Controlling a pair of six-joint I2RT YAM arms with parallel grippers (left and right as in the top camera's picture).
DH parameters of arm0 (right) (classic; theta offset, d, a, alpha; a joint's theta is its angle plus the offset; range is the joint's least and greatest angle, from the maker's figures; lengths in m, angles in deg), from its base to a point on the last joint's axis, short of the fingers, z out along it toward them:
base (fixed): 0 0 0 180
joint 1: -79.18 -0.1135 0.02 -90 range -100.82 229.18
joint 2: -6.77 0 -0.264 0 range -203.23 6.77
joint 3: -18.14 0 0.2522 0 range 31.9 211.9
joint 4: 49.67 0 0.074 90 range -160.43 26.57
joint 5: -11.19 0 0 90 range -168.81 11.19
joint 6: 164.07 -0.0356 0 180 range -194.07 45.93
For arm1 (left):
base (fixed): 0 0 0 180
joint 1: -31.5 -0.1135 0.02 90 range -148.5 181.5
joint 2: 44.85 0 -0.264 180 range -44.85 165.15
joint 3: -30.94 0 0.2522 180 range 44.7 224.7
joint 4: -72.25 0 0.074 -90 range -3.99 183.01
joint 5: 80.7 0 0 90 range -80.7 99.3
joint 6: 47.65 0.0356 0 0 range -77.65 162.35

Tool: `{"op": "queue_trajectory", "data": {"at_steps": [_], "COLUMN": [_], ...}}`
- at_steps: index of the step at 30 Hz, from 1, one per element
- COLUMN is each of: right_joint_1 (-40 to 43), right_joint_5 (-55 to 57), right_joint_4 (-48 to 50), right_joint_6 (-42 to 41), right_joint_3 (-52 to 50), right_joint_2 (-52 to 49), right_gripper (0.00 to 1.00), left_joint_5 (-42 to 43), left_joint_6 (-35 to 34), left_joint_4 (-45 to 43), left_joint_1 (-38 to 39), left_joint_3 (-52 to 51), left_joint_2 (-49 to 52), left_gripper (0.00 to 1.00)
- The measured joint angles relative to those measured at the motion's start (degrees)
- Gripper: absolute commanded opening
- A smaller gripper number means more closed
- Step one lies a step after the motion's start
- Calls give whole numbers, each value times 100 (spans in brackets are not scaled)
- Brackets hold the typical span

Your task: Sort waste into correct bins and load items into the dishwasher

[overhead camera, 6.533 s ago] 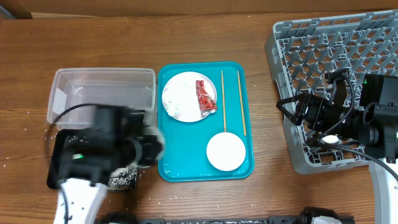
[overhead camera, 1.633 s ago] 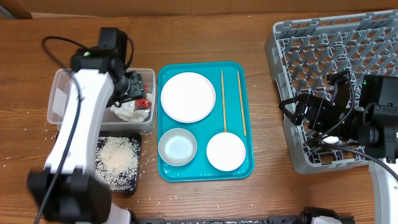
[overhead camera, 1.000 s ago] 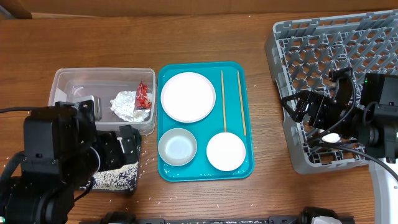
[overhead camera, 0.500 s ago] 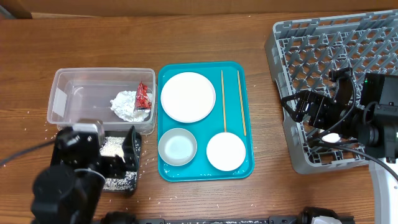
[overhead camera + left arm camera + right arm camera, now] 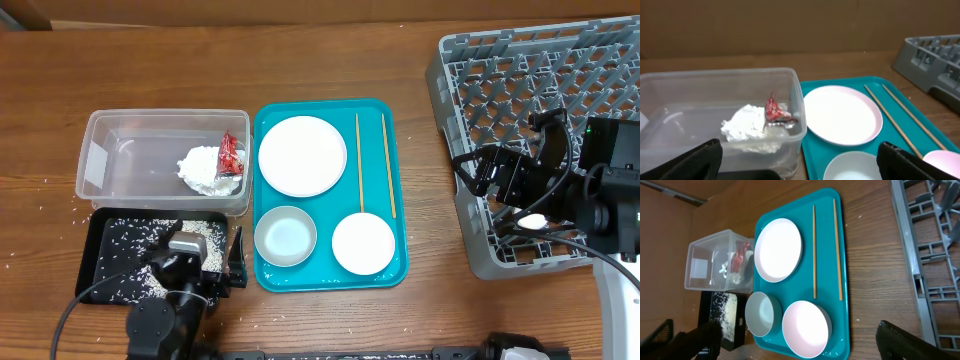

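Waste looks sorted: red wrapper (image 5: pixel 230 153) and tissue wad (image 5: pixel 205 170) lie in the clear tub (image 5: pixel 130 120) just ahead of the left gripper's (image 5: pixel 210 252) wide-spread jaws, with rice (image 5: pixel 130 235) in the black tray (image 5: pixel 98 262) beneath them. Loading likely comes next. The plate (image 5: pixel 302 155), bowls (image 5: pixel 285 236) and chopsticks (image 5: pixel 359 160) sit on the teal tray (image 5: pixel 395 262), well ahead of the right gripper's (image 5: pixel 485 192) spread, empty jaws at the rack's (image 5: pixel 560 60) edge, and nothing stands between.
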Motion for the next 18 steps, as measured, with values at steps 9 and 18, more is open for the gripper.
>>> {"op": "queue_trajectory", "data": {"at_steps": [9,18], "right_joint_1": [0,0], "right_joint_5": [0,0], "right_joint_4": [2,4], "right_joint_6": [2,2], "right_joint_3": [0,0], "right_joint_2": [0,0], "right_gripper": [100,100], "left_joint_5": [48,48], "left_joint_6": [-2,-2], "left_joint_4": [-804,-828], "left_joint_1": [0,0], "left_joint_3": [-1043,-1158], "left_joint_2": [-85,-85], "left_gripper": [100,100]}}
